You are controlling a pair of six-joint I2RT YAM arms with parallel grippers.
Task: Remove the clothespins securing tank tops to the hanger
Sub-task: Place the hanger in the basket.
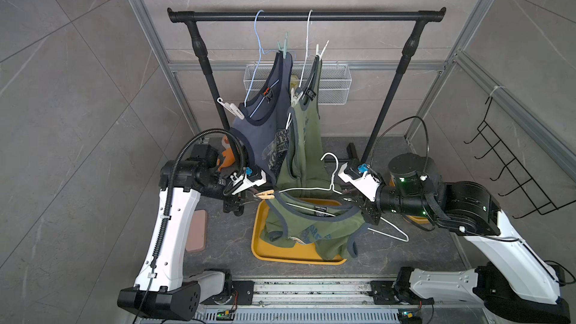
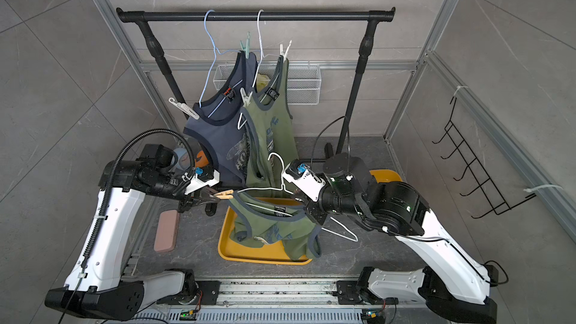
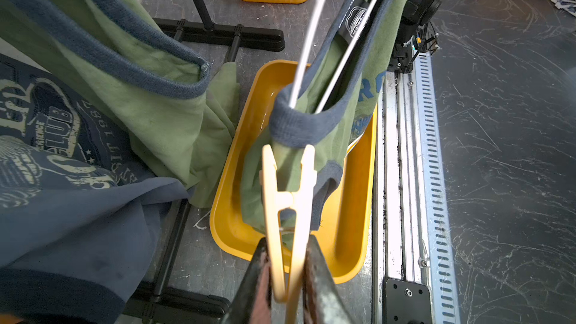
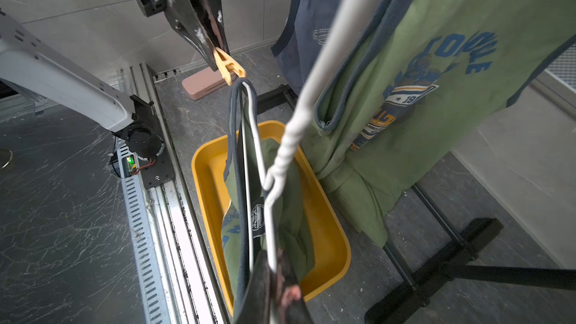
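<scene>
Right at the tips of the left gripper (image 3: 286,243) is the yellow clothespin (image 3: 288,195). The gripper is clenched on its handle ends, and the spread prongs just touch the grey-blue strap of the olive tank top (image 1: 314,225). Opposite it, the right gripper (image 4: 276,260) is clamped on that top's white wire hanger (image 4: 288,141). Below both grippers the top droops into a yellow tray (image 3: 352,213). Beyond them, a navy tank top (image 1: 265,132) and a second olive tank top (image 1: 307,138) hang on the rack (image 1: 358,15).

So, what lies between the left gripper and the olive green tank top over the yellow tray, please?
A pale yellow plastic clothespin, pinched by the left gripper; the left wrist view shows it.
</scene>
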